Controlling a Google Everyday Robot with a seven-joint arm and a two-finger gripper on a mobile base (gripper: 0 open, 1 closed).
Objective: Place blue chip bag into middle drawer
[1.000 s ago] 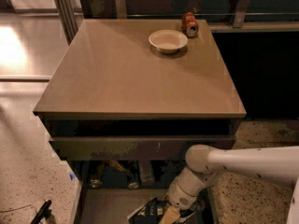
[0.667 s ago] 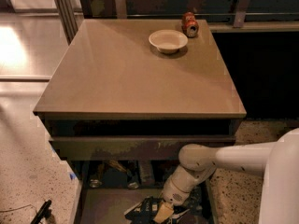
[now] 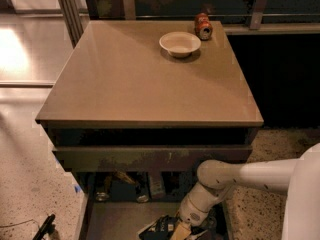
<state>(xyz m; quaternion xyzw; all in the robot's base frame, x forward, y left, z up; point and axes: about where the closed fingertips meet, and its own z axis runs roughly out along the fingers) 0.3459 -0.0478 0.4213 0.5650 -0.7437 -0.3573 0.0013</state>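
Observation:
The blue chip bag (image 3: 159,228) lies dark and crinkled at the front of the middle drawer (image 3: 117,219), which is pulled out at the bottom of the view with its grey-brown floor showing. My gripper (image 3: 182,230) is down inside that drawer at the bag's right edge, touching or right next to it. My white arm (image 3: 235,176) comes in from the right, under the cabinet top. The bottom edge of the view cuts off part of the bag and the gripper.
A white bowl (image 3: 180,43) and an orange-red soda can (image 3: 203,26) sit at the back of the tan cabinet top (image 3: 145,79). The shallow drawer's dark-brown front panel (image 3: 150,157) juts out above. Several items (image 3: 122,184) lie at the drawer's back. A dark tool (image 3: 44,227) lies on the floor at left.
My gripper and forearm have moved a little left and lower into the drawer. The bag has stayed in about the same place.

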